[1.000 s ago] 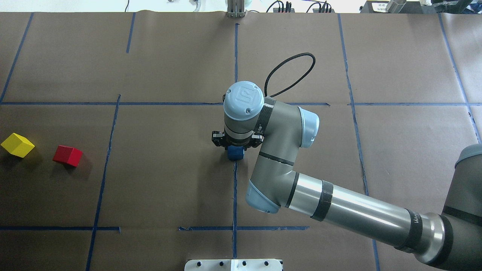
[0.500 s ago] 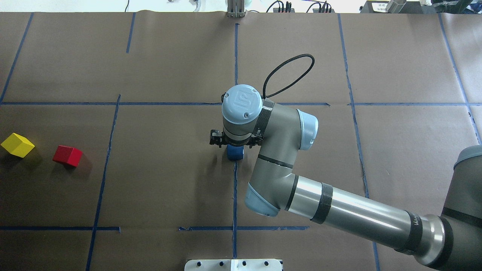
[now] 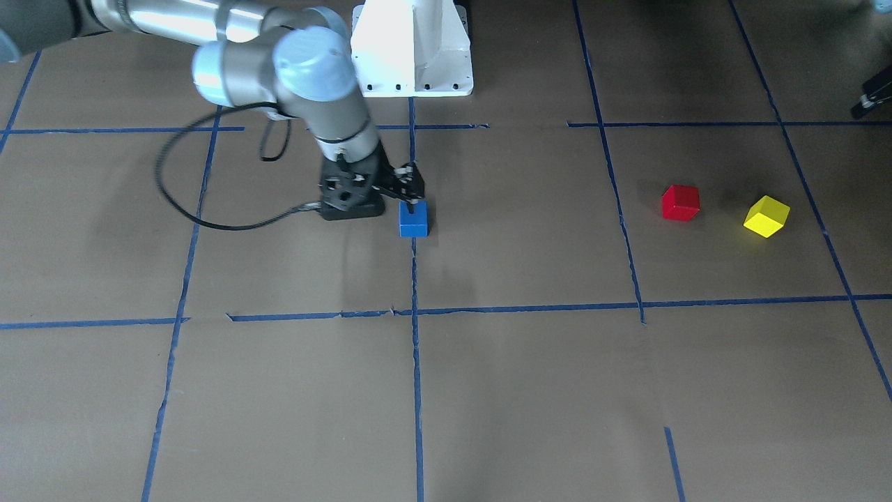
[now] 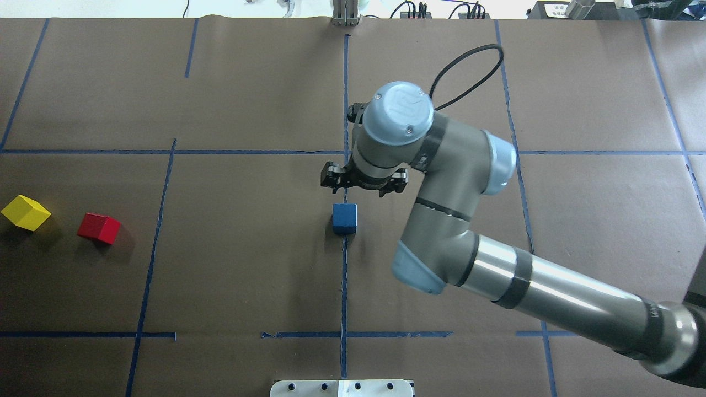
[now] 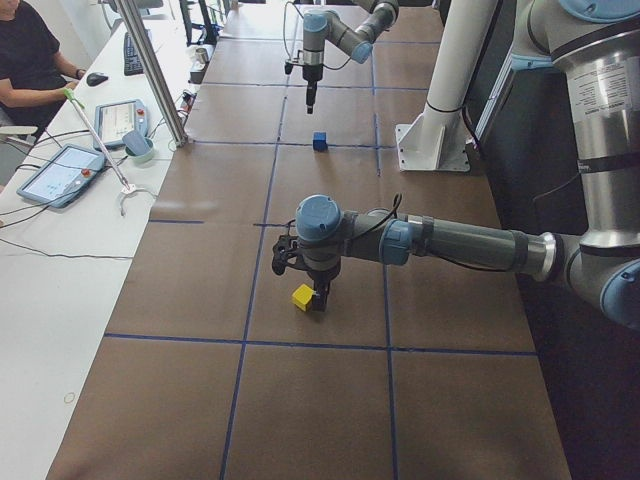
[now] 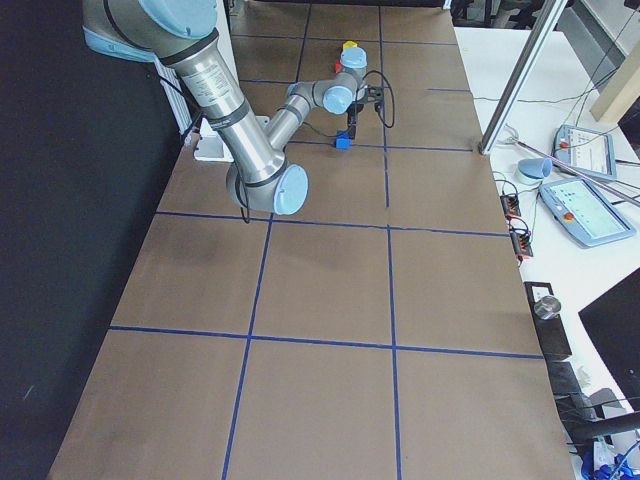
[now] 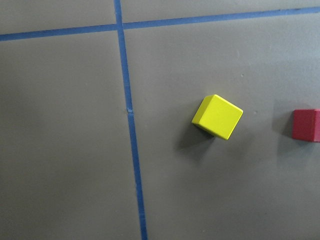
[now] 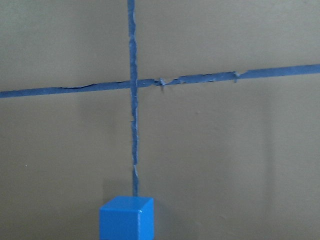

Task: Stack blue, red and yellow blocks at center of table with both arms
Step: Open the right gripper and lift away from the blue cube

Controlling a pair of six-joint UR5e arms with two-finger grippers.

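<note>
The blue block (image 4: 345, 219) sits alone on the centre tape line; it also shows in the front view (image 3: 414, 220) and at the bottom of the right wrist view (image 8: 126, 217). My right gripper (image 4: 364, 184) is open and empty, raised just above the block. The red block (image 4: 99, 228) and the yellow block (image 4: 25, 212) lie near the table's left end and show in the left wrist view as red (image 7: 306, 125) and yellow (image 7: 217, 116). My left gripper (image 5: 316, 293) hangs by the yellow block (image 5: 303, 297); I cannot tell whether it is open.
Blue tape lines (image 4: 344, 275) divide the brown table. The robot's white base (image 3: 411, 49) stands at the near edge. A black cable (image 4: 469, 66) loops from the right wrist. An operator and tablets (image 5: 60, 170) are beside the table.
My right gripper opened, let go of the blue block and rose away from it toward the far side. The block stays on the centre line. Red and yellow blocks have not moved.
</note>
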